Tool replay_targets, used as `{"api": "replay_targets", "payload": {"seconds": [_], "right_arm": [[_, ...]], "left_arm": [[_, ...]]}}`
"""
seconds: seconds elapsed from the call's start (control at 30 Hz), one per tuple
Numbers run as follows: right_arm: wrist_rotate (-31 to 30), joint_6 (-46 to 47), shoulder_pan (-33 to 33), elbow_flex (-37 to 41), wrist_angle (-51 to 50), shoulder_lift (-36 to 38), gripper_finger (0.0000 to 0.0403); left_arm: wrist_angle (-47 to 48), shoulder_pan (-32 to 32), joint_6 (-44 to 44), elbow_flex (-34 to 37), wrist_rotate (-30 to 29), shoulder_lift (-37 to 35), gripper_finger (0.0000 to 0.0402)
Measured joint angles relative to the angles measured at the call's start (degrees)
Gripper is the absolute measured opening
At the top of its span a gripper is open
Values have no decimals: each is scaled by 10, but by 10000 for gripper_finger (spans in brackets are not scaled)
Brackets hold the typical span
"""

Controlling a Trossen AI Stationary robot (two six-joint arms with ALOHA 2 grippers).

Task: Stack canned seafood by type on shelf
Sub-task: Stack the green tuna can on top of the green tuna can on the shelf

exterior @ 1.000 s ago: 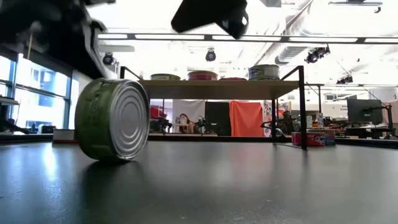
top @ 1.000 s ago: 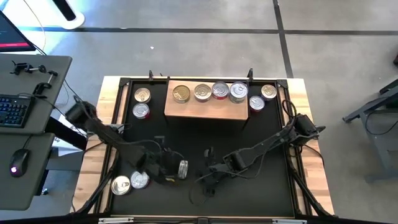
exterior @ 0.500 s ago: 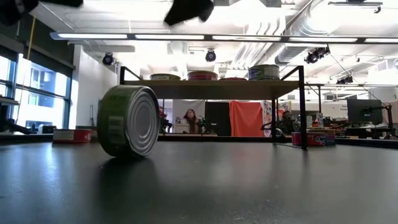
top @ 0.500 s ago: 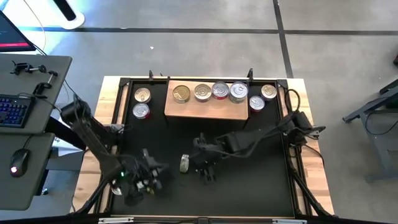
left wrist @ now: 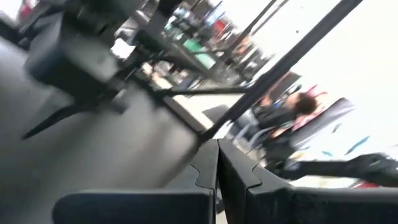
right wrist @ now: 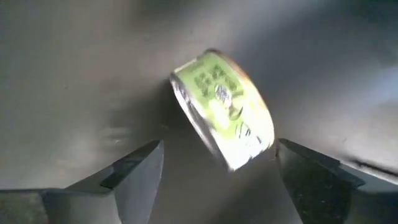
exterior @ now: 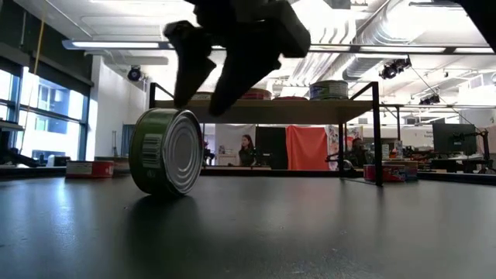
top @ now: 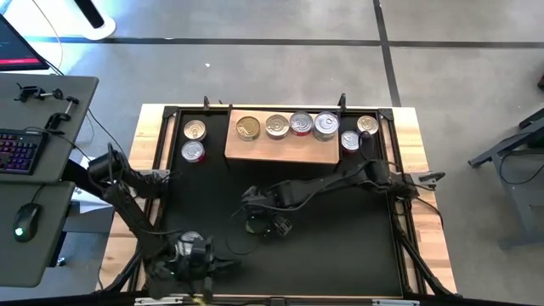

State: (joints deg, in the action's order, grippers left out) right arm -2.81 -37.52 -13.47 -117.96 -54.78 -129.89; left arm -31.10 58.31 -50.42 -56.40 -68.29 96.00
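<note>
A green-sided can (exterior: 167,151) of the canned seafood stands on its rim on the black mat, silver lid facing sideways. My right gripper (right wrist: 217,171) hangs open just above it, pointing down, one finger to each side of the can (right wrist: 224,118); I see no touch. In the high view it shows as (top: 255,217). My left gripper (left wrist: 217,168) is shut on nothing, back at the near left (top: 197,259). The shelf (top: 280,146) at the far side carries several cans on its board.
Two cans (top: 194,140) stand on the mat left of the shelf and two (top: 358,133) right of it. The mat's near right part (top: 340,246) is bare. A desk with a keyboard (top: 19,149) lies beyond the table's left edge.
My left gripper has drawn away from the green can toward the table's near left corner. My right gripper has travelled toward the table's left and come down over the can. The can, still on its rim, has rolled a short way along the mat.
</note>
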Motion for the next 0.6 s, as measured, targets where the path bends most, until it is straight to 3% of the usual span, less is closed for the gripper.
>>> {"api": "replay_targets", "payload": {"seconds": [0.23,0.6], "right_arm": [[8,-93,1,-5,20,-8,300],[-6,-126,3,-4,48,-57,299]], "left_arm": [[-200,15,157,0,-1,-4,0],[-248,14,192,0,8,-3,0]]}}
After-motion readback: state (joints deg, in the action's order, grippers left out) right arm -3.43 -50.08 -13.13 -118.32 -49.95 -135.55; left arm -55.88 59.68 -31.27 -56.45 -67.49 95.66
